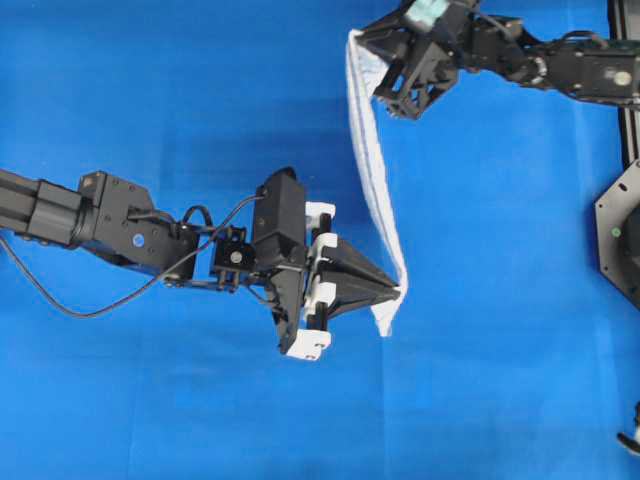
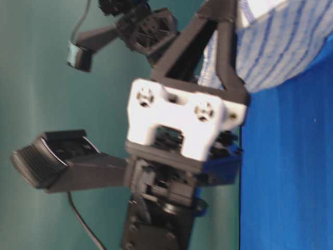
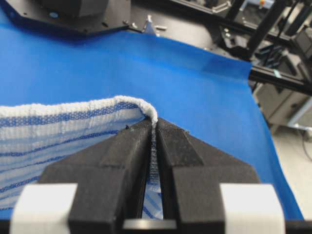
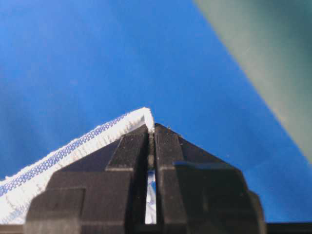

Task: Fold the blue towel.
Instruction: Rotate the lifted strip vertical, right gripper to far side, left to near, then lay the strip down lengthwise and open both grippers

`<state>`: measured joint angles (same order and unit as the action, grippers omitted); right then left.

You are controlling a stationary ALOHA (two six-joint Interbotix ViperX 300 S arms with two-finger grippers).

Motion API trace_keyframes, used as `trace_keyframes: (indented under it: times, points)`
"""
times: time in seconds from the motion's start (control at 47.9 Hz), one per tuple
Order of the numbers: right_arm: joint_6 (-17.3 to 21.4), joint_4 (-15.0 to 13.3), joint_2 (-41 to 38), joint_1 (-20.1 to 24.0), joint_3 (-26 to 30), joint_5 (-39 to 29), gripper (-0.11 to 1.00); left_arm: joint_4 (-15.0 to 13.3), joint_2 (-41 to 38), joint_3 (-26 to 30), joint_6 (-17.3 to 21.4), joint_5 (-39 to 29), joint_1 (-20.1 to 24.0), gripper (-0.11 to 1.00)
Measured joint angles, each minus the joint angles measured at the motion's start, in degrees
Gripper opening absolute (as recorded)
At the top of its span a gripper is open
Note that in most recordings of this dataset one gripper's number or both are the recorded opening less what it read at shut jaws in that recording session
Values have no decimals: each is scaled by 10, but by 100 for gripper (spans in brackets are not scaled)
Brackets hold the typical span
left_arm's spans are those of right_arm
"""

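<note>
Overhead: the blue-striped white towel (image 1: 375, 170) hangs edge-on, strung from the right gripper (image 1: 368, 62) at 12 o'clock to the left gripper (image 1: 398, 292) near centre, both pinching corners; we judge the lay-down needs even tension and matched travel; table-level: blurred arm hardware masks most cloth; left wrist: jaws clamped on hem, blue table covering (image 3: 195, 78) bare beyond, frame clutter at 1 o'clock; right wrist: same tight pinch.

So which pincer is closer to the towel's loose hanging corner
Left. The left pincer is clamped on the blue-striped white towel just above that dangling corner; the right pincer grips the opposite end.
</note>
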<state>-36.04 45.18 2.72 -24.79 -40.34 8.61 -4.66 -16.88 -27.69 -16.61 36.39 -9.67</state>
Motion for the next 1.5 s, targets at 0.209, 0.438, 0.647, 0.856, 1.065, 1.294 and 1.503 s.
trace_keyframes:
  times: [0.209, 0.438, 0.647, 0.856, 1.065, 1.294, 1.503]
  points:
    - [-2, 0, -43, 0, 28, -4, 25, -6, -4, -30, -3, 20, -6, 3]
    - [-6, 0, -73, 0, 58, -25, 25, -8, 0, -75, -36, 33, -17, 3]
    - [-6, -1, -105, 1, 89, -37, 25, -8, 20, -117, -67, 35, -18, 3]
    - [-7, 0, -146, 4, 123, -49, 25, -8, 33, -146, -81, 35, -24, 3]
    - [-8, -1, -182, 14, 153, -65, 33, -8, 35, -157, -95, 18, -26, 28]
    - [-14, -17, -190, 32, 161, -68, 96, -8, 37, -151, -106, -28, -29, 90]
    - [-15, -30, -172, 30, 162, -68, 92, -8, 92, -164, -106, -90, -31, 92]
